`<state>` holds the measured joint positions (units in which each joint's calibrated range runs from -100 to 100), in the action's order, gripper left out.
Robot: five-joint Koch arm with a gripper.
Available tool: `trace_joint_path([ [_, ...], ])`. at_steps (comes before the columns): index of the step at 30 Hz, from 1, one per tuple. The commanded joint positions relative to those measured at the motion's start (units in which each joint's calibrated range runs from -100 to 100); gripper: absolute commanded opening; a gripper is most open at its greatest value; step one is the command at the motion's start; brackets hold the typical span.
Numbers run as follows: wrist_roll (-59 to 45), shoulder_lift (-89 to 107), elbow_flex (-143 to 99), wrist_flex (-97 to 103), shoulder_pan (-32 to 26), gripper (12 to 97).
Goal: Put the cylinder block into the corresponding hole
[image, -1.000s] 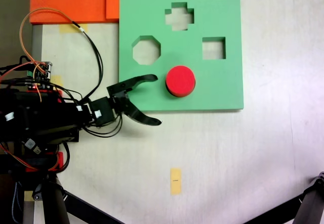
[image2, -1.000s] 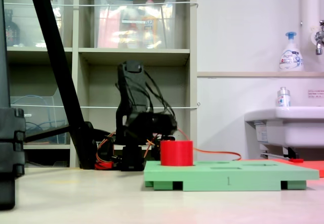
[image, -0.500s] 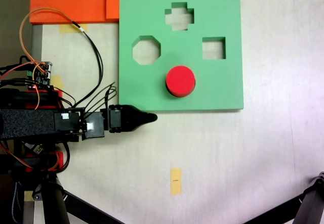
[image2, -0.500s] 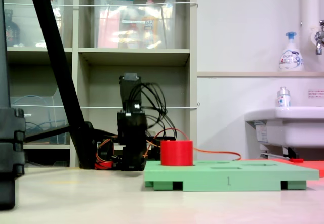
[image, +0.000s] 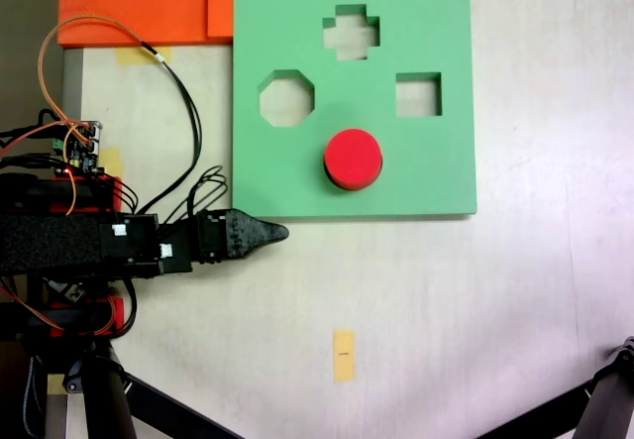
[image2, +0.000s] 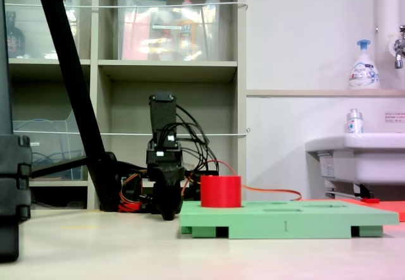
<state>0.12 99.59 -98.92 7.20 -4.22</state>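
Standing in the round hole of the green board [image: 426, 176], the red cylinder [image: 354, 158] looks light and firm; hold its curved sides. The gripper [image: 277, 231] rests beside the board, fingers partly open.

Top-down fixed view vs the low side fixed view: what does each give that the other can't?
Top-down alone: the board's cutout shapes, an octagonal hole, a cross hole, a square hole, plus the orange sheet beyond the board.

Side view alone: height. The red cylinder stands proud of the board's top face. Also shelves and a sink behind.

Both: the green board, the red cylinder on it, and the gripper off the board's edge, apart from the cylinder. Neither shows its jaws separately.
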Motion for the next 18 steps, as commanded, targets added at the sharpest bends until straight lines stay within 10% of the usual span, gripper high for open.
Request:
trace_joint_path([
  [1, -0.15, 0.41, -1.08, -5.41, 0.15, 49.7],
  [18, -0.15, 0.41, -1.08, -5.51, 1.17, 49.7],
])
